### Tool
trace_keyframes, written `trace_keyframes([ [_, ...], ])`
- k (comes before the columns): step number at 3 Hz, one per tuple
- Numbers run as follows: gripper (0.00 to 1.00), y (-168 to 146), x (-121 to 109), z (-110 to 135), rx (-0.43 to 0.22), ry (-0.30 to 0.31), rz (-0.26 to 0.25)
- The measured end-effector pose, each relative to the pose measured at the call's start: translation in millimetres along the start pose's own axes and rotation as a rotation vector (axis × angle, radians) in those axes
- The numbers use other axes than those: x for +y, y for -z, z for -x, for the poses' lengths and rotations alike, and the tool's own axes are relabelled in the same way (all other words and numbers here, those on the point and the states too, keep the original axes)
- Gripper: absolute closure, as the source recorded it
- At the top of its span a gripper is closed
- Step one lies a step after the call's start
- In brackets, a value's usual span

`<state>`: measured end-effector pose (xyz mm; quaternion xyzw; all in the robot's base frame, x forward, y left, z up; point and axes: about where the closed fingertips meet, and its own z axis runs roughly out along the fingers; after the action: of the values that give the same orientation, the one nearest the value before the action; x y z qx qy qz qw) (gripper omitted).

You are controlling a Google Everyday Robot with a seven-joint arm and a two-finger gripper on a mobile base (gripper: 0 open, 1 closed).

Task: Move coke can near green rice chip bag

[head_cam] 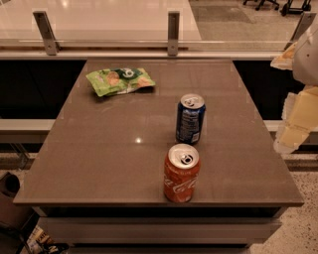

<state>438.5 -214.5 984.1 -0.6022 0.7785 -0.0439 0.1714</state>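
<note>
Plainly, coke can (181, 172) stands well left of gripper (294, 124), at right edge.

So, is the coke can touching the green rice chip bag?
No, the coke can stands at the front edge, far from the bag; the pincer hangs at right.

The 1 camera looks steeply down across the table (124, 149) from its near side, the gripper (296, 124) close at right.

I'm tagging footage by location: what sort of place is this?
Probably an office break area: brown table by a glass railing, chair wheels beyond. The gripper hangs at the picture's right edge.
</note>
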Motion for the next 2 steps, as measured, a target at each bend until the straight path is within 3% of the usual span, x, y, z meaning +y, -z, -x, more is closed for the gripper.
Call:
trace_keyframes([
  [2, 0.0, 0.8, -0.2, 1.1, -0.031, 0.003, 0.004],
])
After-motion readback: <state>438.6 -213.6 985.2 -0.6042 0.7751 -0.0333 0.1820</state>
